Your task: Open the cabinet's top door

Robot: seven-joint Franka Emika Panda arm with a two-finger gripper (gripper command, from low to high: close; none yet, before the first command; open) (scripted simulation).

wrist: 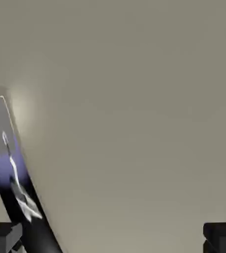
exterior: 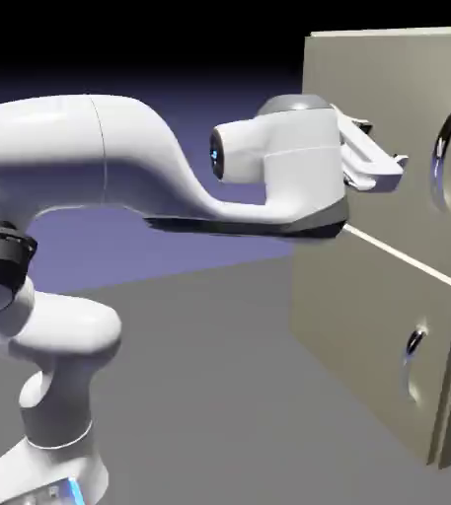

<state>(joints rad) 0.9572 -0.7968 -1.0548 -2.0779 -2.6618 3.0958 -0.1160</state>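
The top door (exterior: 392, 158) is shut, flat on the front of the cabinet (exterior: 367, 325) at the right of the exterior view. Its long shiny handle (exterior: 446, 158) sits near the door's far edge. Your gripper (exterior: 387, 163) is close to the door, level with the handle but beside it, with its jaws wide and nothing in them. In the hand view the handle (wrist: 16, 183) sits by one fingertip (wrist: 1, 237), not between the two. If you close now, you could pinch only air or bump the door.
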